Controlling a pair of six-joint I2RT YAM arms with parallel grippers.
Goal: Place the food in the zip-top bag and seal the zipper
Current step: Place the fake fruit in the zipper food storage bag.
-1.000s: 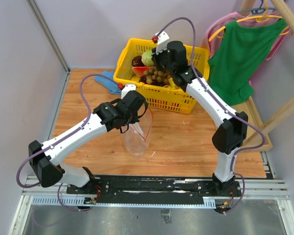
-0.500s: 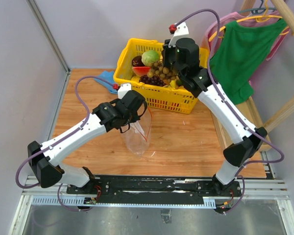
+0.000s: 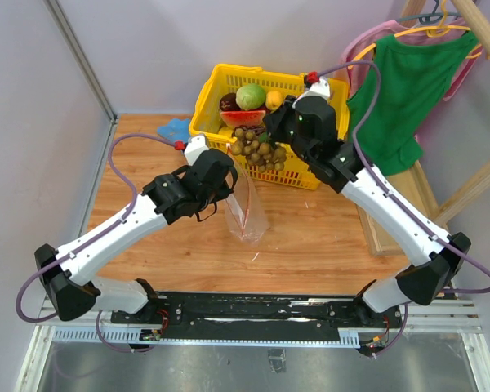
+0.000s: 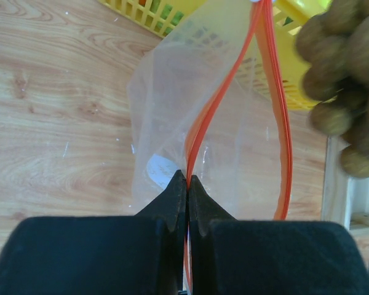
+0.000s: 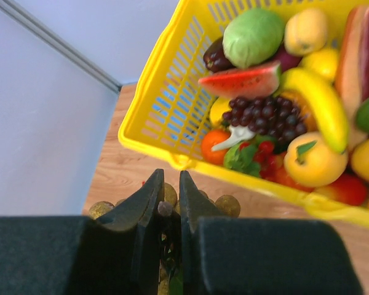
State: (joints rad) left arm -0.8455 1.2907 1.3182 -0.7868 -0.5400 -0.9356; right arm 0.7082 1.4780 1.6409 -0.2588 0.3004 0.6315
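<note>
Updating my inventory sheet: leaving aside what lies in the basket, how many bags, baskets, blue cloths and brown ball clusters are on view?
Bag: 1
Basket: 1
Blue cloth: 1
Brown cluster: 1
Total: 4

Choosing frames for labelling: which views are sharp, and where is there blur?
Top external: evenly lit, sharp, soft shadows on the table. Left wrist: zip-top bag and zipper crisp; the tan-brown ball cluster at the right edge is blurred, close to the lens. Right wrist: fruit in the yellow basket is fairly sharp; the right end effector in front is dark, little detail.
</note>
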